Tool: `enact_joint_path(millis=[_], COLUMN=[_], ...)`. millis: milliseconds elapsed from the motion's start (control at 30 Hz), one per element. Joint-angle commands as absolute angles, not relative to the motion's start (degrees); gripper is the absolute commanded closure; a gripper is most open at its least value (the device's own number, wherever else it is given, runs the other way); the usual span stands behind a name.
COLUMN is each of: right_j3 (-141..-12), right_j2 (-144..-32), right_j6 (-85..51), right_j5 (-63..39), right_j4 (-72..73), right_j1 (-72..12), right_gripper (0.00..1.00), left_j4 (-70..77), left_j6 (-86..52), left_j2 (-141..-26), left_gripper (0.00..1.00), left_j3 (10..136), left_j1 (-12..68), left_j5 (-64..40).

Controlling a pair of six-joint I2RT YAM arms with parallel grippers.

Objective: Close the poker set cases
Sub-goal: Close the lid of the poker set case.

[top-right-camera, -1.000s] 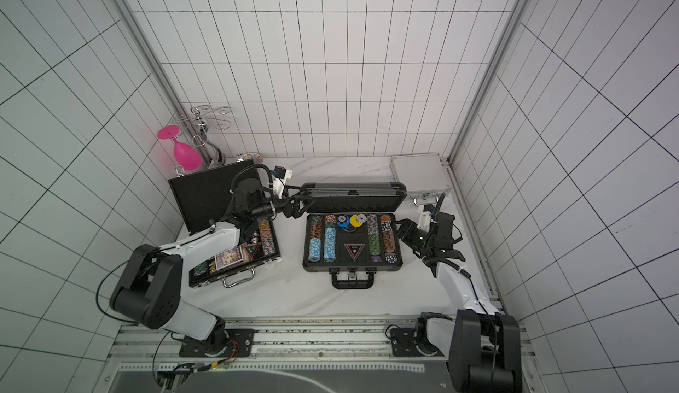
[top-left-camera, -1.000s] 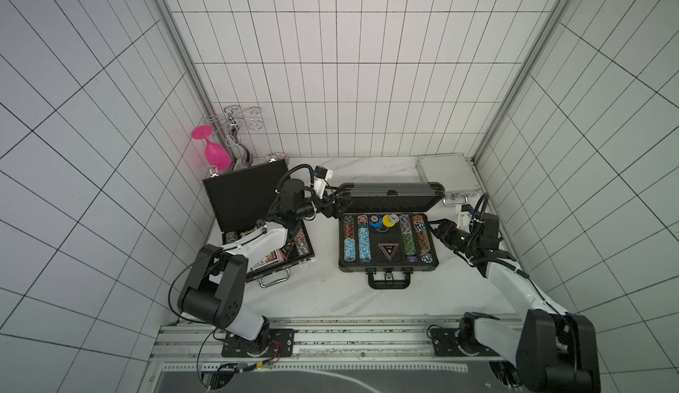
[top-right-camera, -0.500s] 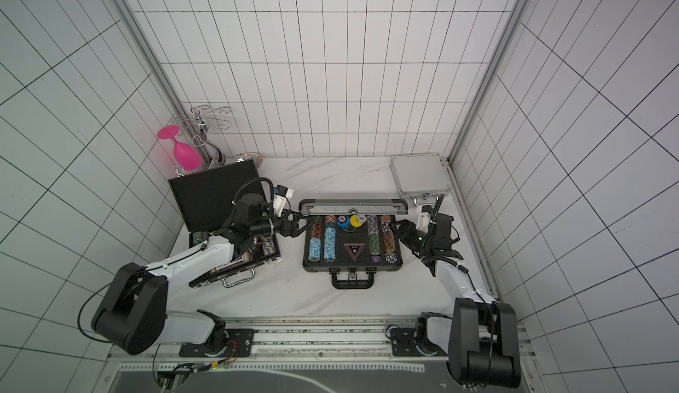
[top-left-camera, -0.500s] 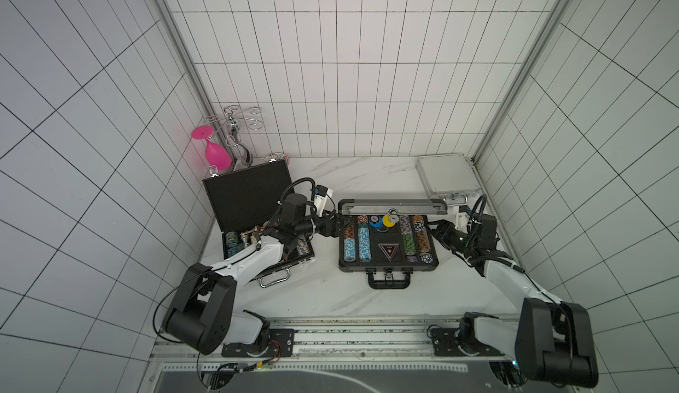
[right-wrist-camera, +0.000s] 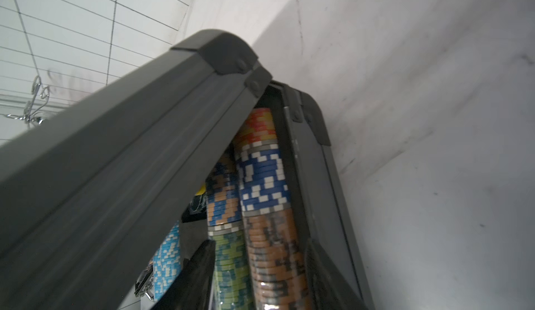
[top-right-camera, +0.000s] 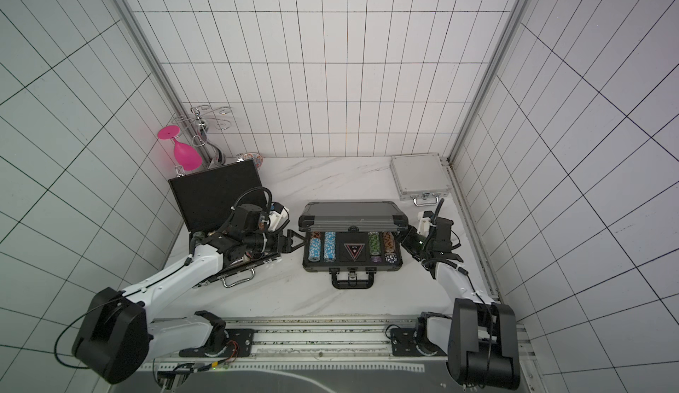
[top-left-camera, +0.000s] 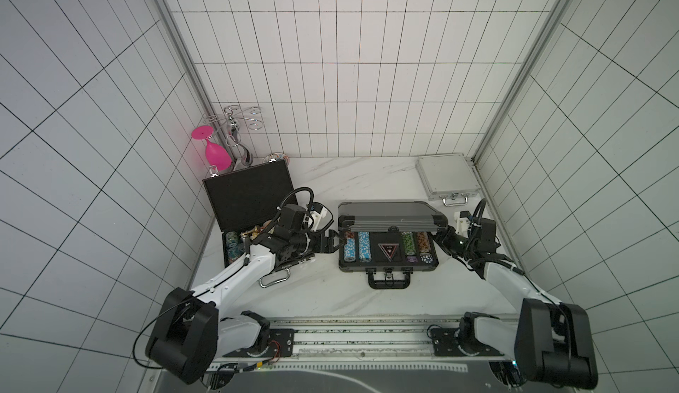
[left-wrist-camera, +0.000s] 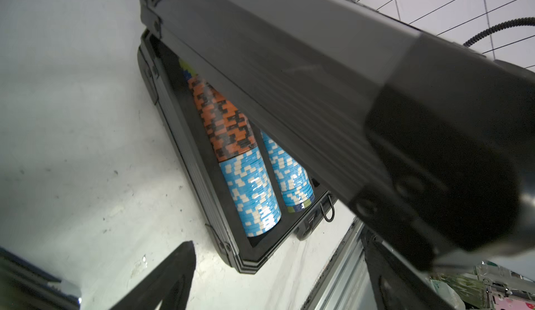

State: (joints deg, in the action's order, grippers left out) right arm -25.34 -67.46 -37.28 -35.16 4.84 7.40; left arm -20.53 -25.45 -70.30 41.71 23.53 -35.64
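About a third of the job looked done. The silver case (top-left-camera: pixel 446 176), ribbed aluminium with a small handle, lay shut behind and to the right of the grey case (top-left-camera: pixel 388 262). The grey case was midway: its lid (top-left-camera: pixel 389 216), grooved dark metal with rounded black riveted corners, hung half lowered over the foam-lined base. It did not yet meet the base, so rows of striped chips (top-left-camera: pixel 362 248) in blue, green and orange showed in the gap. The left gripper (top-left-camera: pixel 335 243) sat at the grey case's left edge, just under the lid corner, jaws spread wide and holding nothing visible. The right gripper (top-left-camera: pixel 439 238) sat at the grey case's right edge beneath the other lid corner, jaws part-way apart; whether they gripped anything could not be told. Left of the grey case, the flat black case (top-left-camera: pixel 253 204) stood open with its matte foam-lined lid upright, so it was left to do. All three rested on the white marbled table (top-left-camera: pixel 330 299).
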Motion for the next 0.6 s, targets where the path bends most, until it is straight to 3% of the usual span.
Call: enact_joint_path(millis=[0, 300, 567], right_j3=[-24.7, -24.9, -23.2], right_j2=[-67.9, -69.1, -69.8], right_j6=[-37.1, -33.6, -32.6], right_j5=[-29.8, -28.8, -30.4], right_j4=[0.2, -2.6, -1.1], right_j1=[8.4, 10.0, 10.3], right_gripper=[0.48, 0.47, 0.47], left_j4=[-29.6, -28.1, -23.8], left_j6=[-27.8, -38.6, -40.7], left_j2=[-69.3, -68.5, -78.2], left_gripper=[0.08, 0.09, 0.09], left_j3=[45.6, 47.2, 50.8], left_j1=[23.1, 22.7, 30.0], left_j5=[-30.6, -13.0, -9.4])
